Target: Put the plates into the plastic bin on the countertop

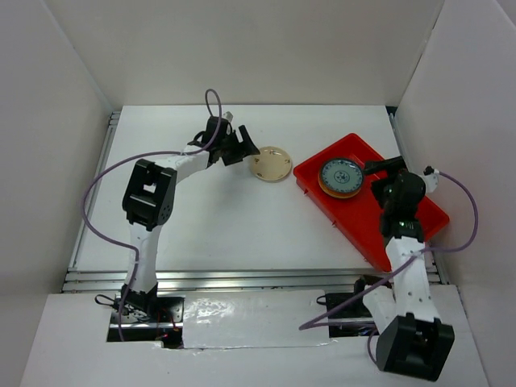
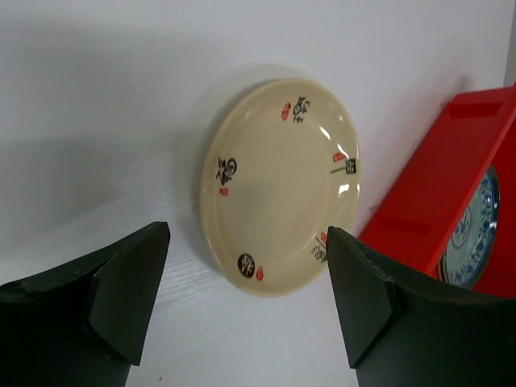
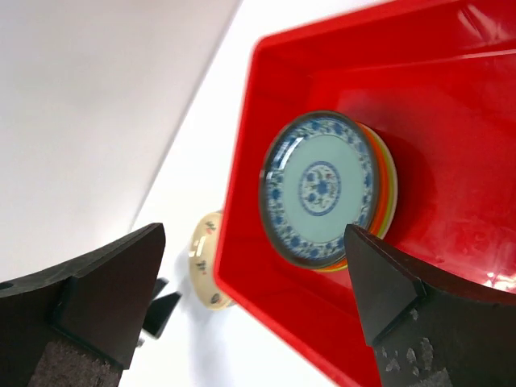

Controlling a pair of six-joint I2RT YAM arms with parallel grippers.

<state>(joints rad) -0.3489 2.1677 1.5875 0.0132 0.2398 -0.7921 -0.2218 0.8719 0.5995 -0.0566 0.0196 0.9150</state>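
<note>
A beige plate (image 1: 270, 164) with small dark and red marks lies on the white countertop (image 1: 218, 218), just left of the red plastic bin (image 1: 419, 218). My left gripper (image 1: 244, 146) is open beside the plate's left edge; in the left wrist view the plate (image 2: 278, 185) lies ahead of the gripper (image 2: 246, 302), apart from both fingers. A blue-grey patterned plate (image 1: 341, 177) tops a stack with orange and yellow rims in the bin (image 3: 451, 266). My right gripper (image 1: 377, 168) is open and empty over the bin, beside the stack (image 3: 322, 189).
White walls enclose the countertop at the back and on both sides. A metal rail (image 1: 242, 280) runs along the front edge. Purple cables loop from both arms. The bin stands at an angle at the right.
</note>
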